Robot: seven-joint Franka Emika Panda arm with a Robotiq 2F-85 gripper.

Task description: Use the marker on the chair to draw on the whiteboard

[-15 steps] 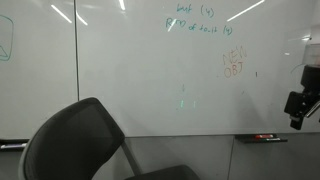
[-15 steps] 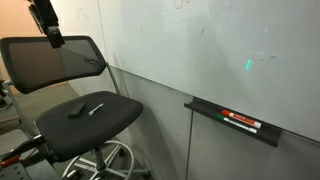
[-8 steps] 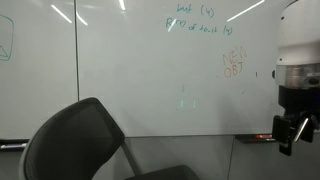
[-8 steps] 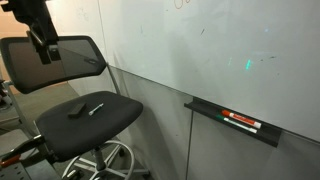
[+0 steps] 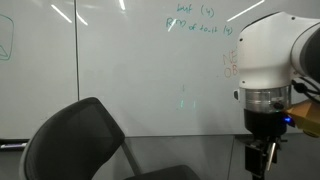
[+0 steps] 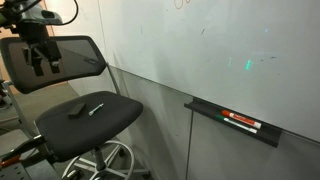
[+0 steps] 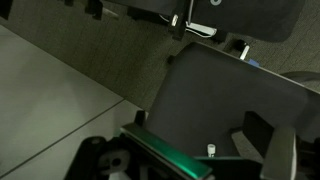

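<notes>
Still no fresh ink on the whiteboard (image 5: 120, 80). Big swing from the arm (image 5: 268, 60): down from board height in a second, now crowding the right of an exterior view. Closing in on the chair (image 6: 60, 128), so a pick-up run, not drawing yet. Up by the top of the backrest (image 6: 72, 62) with the gripper (image 6: 43, 66), jaws apart, nothing held, well above the seat (image 6: 118, 118). Down on that seat, untouched: the marker (image 6: 96, 107), just beside a small dark object (image 6: 76, 112). Caught in an exterior view onto the seat and in the wrist view; from behind the backrest (image 5: 75, 140), no marker to spot. In the wrist view, the marker on the dark seat, and floor, hard to read.
</notes>
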